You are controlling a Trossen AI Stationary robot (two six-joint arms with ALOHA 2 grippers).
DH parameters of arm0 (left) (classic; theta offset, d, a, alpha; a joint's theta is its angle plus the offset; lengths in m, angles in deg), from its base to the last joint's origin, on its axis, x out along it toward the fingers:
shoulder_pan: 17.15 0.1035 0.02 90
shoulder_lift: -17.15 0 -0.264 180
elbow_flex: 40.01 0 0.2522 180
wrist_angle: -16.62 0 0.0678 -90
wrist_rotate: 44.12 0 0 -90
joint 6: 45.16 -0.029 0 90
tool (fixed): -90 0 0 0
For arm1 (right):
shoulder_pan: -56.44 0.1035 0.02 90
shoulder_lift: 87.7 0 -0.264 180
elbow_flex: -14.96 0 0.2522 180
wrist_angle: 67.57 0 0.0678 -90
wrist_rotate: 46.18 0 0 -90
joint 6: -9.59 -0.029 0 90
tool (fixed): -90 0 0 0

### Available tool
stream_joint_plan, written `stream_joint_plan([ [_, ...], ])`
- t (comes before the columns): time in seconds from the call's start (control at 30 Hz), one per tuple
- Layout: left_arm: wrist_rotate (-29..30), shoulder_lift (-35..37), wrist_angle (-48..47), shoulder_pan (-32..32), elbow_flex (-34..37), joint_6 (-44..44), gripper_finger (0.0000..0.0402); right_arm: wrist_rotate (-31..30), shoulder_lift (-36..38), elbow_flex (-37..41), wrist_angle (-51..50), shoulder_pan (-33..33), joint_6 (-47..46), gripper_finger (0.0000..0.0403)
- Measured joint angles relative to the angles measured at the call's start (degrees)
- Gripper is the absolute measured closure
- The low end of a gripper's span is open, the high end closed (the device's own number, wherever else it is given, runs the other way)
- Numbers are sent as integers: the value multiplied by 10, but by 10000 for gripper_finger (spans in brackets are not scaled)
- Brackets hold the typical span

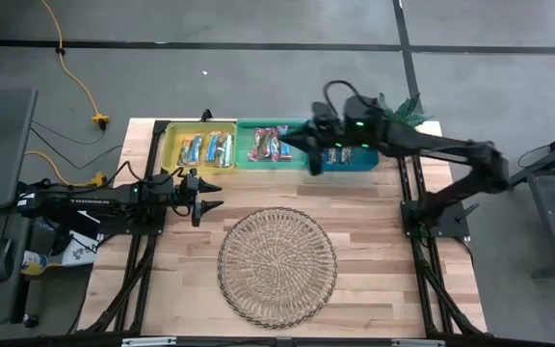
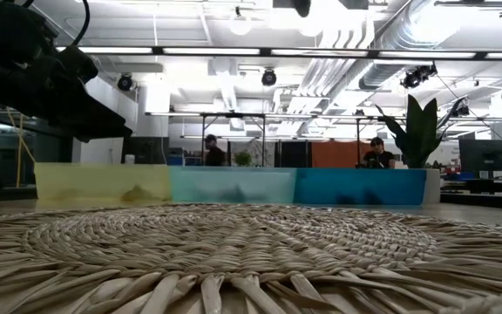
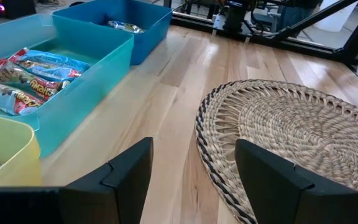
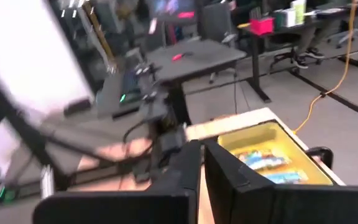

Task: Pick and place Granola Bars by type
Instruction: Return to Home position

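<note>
Wooden table (image 1: 374, 251) carries a round wicker tray (image 1: 277, 265), which lies near the left gripper (image 1: 214, 197), ahead of its fingertips, with nothing on it. That gripper hovers low over the boards, its fingers (image 3: 126, 177) partly open and holding nothing. Three bins stand in a row along the far edge. The yellow bin (image 1: 167, 145) is just beyond the left gripper. The green bin (image 1: 268, 166) and the blue bin (image 1: 359, 164) lie under the right arm, whose right gripper (image 4: 202, 167) hangs above where those two meet, fingers closed together and empty. Silvery-blue Granola Bars (image 1: 207, 147) lie in the yellow bin and red ones (image 1: 270, 145) in the green. Blue ones (image 1: 339, 154) lie in the blue bin, partly hidden under the arm.
</note>
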Motion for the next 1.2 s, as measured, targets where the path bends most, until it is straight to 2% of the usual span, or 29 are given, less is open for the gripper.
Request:
stream_joint_plan([
  [0.17, 0, 0, 0, 0, 0, 0, 177, -56, 107, 3, -160, 44, 63, 399],
  [0.27, 0, 0, 0, 0, 0, 0, 177, -75, 180, 42, -194, 65, 70, 400],
  [0.6, 0, 0, 0, 0, 0, 0, 177, -114, 455, 316, -87, 119, -10, 402],
  [0.83, 0, 0, 0, 0, 0, 0, 177, -97, 614, 480, -13, 133, -47, 403],
  [1.0, 0, 0, 0, 0, 0, 0, 177, -92, 697, 567, 35, 145, -49, 403],
  [1.2, 0, 0, 0, 0, 0, 0, 177, -92, 761, 619, 41, 154, -47, 402],
])
